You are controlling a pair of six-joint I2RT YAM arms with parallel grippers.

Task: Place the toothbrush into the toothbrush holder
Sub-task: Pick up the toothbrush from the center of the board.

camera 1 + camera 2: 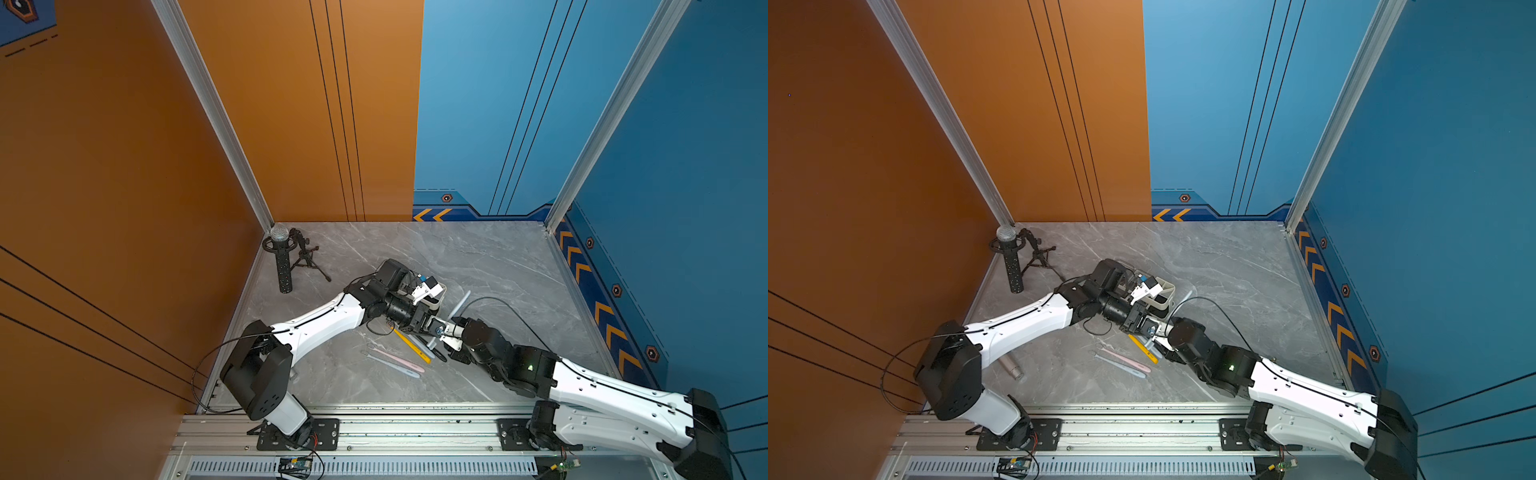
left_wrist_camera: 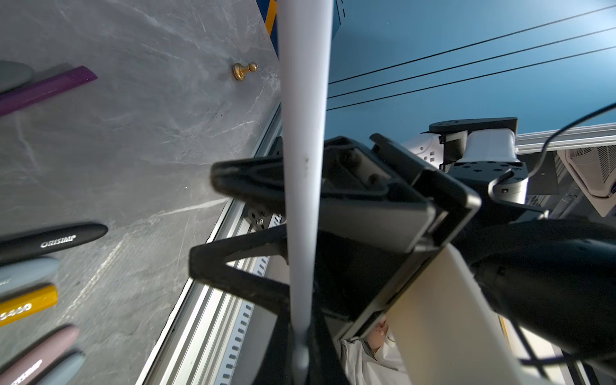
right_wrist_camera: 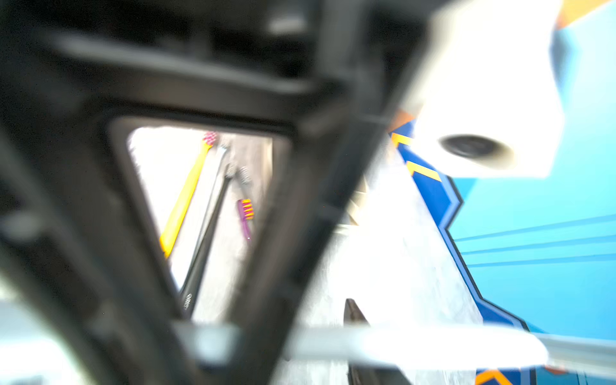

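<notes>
Seeing the toothbrush [image 2: 305, 133] as a plain pale grey-white handle, smooth, one small dark speck partway along, no print readable. Held above the worktop [image 1: 478, 257] at mid-scene, just beside the toothbrush holder [image 1: 1169, 289], not in it. Pinched partway along by the left claw [image 2: 301, 360], jaws together on the handle. Crossed behind by the right claw [image 2: 204, 216], jaws apart with a visible gap; can't tell from the left wrist view whether either finger touches the handle. Can't find the bristle head: cut off at the frame edge in the left wrist view, lost among both wrists in both top views. Can only make out a white corner and a bit of slatted wall of the holder; cups and compartments hidden under the left arm's wrist. Can't get much from the right wrist view: heavy blur, a black finger frame up close, a pale bar along one edge too smeared to name. Through that frame, spotting a yellow toothbrush [image 3: 186, 200], a black toothbrush [image 3: 206, 240] and a purple toothbrush [image 3: 246, 216] lying on the worktop. Also spotting a pink toothbrush [image 1: 399, 358] and a light blue toothbrush [image 1: 392, 365] side by side near the claws, heads too small to read.
</notes>
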